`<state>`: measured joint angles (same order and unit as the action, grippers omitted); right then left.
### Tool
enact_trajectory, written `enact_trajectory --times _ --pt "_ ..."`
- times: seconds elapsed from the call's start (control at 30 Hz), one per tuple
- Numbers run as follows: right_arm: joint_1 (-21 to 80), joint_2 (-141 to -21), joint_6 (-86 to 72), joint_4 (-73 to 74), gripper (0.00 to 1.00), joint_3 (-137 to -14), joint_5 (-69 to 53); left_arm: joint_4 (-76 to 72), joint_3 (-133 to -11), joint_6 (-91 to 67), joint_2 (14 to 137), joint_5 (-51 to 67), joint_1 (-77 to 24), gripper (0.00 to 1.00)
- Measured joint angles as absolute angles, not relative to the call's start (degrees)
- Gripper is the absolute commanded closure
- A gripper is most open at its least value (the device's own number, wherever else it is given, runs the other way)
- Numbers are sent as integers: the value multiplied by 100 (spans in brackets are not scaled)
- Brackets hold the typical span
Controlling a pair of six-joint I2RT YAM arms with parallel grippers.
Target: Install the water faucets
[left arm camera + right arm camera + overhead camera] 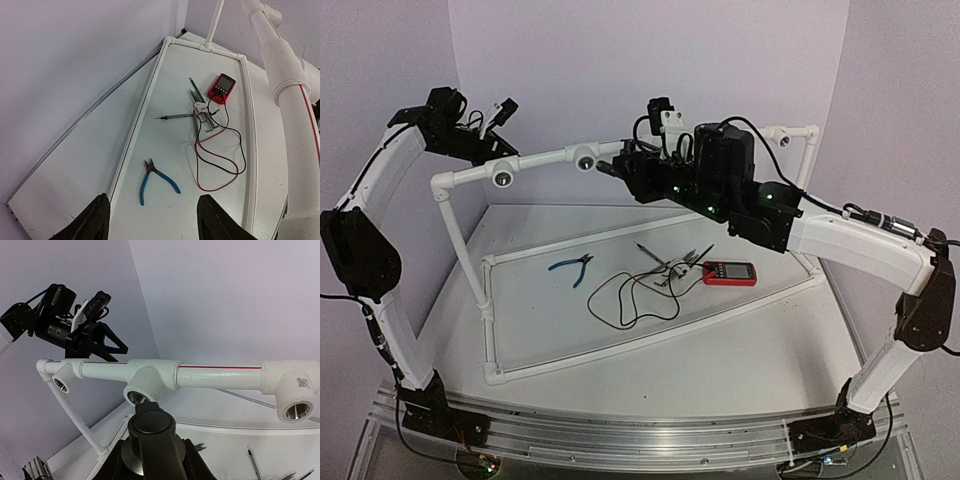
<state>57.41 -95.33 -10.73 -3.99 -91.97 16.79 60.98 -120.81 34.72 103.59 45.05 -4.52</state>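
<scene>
Looking down the right wrist camera, the right gripper [152, 467] is clamped around the water faucet [151, 427]. The faucet's rounded dark end points up at the middle socket [139, 396] of the white pipe rail [220, 374], close beneath the opening but, as far as that view shows, not in it. From above, the right arm stretches in across the frame, and the nose of its gripper sits just beside that same socket.

Two more threaded openings show on the rail: the tee beside the corner elbow [62, 384] at the left end and the far tee [295, 410] off to the right.

Over on the other side, the left gripper [150, 222] hangs with its fingers [92, 222] spread wide and nothing between them (the right wrist view catches it perched just above the left end of the rail).

Down on the table [65, 170], inside the base of the pipe frame, lie the blue-handled pliers [157, 180]. A red multimeter [222, 87] sits well apart from them, with its red and black leads [220, 160] looping across the white surface and the probes lying beside the meter.
</scene>
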Motion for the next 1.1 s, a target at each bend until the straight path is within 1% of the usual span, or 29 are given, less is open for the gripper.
enact_trajectory --times 0.2,0.43,0.53,0.73,0.87,0.97,1.0,1.1 --pt "5774 -9526 -1074 -197 100 -9225 1498 6471 -12049 4017 10106 4655 -495 40" --pt "5909 -9326 -1075 279 100 -9227 1302 7005 -11797 4586 9666 4657 -1032 42" --pt "5929 -9184 -1091 490 100 -9224 1281 6950 -11656 4757 9613 4633 -1309 42" --pt "5917 -8753 -1168 760 100 -8996 1312 6648 -11464 5190 9605 4746 -1546 41" --pt "5904 -8487 -1175 815 100 -8830 1360 5736 -11093 5515 9507 4786 -1598 40" --pt "5893 -8448 -1115 822 100 -8804 1395 4622 -10410 5779 9347 4910 -1597 36" --pt "5892 -8447 -1087 823 100 -8799 1400 4187 -10168 5864 9326 5018 -1551 36" --pt "5888 -8447 -1012 839 100 -8796 1398 2518 -9212 6191 9312 5854 -1178 34"
